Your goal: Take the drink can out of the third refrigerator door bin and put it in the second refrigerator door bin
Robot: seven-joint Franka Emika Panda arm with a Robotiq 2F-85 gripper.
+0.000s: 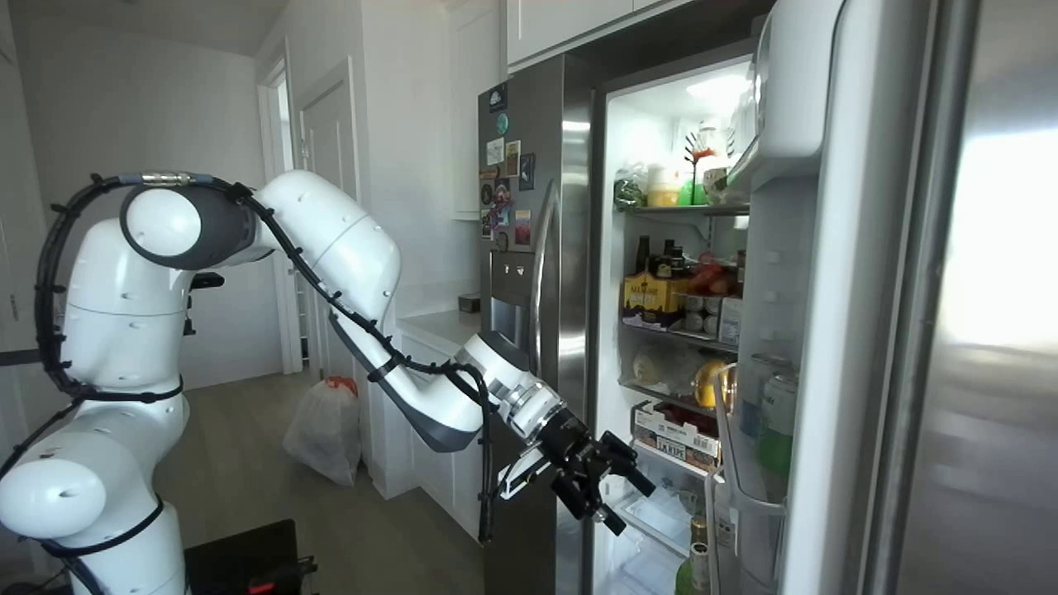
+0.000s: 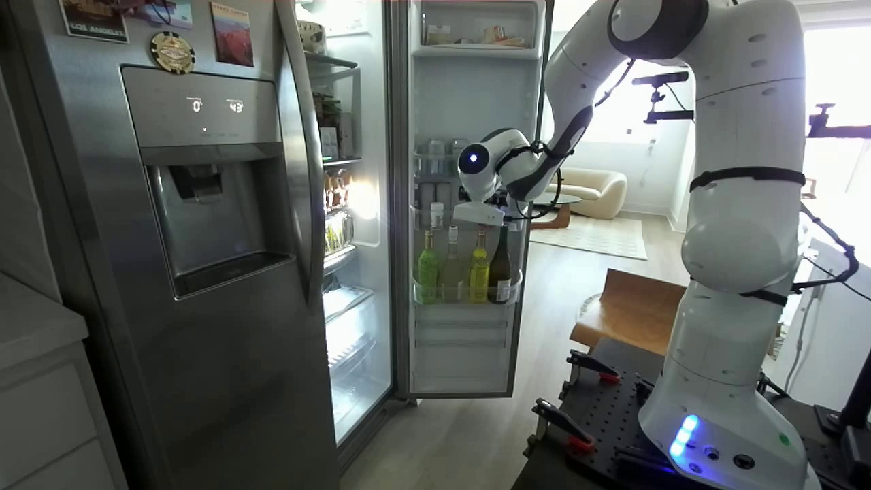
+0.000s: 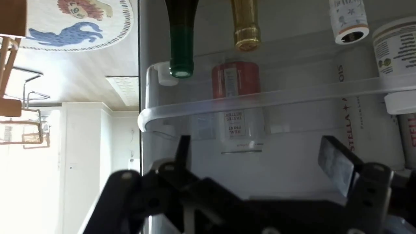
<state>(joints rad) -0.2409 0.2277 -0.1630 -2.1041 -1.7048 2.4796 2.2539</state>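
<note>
The drink can, red with a paler silvery-white part, stands in a clear door bin in the wrist view, where its print is upside down. The bin's rail crosses in front of it. I cannot make out the can in the exterior views. My gripper is open and empty in front of the door; the can shows beyond the fingertips, nearer the left finger in the picture, apart from both. The gripper also shows open in an exterior view. A higher door bin holds drink cans.
A green-necked bottle and a gold-topped bottle reach up near the can. A white Stella Artois can and a white jar are at the right. Several bottles, including a yellow bottle, stand in a lower bin.
</note>
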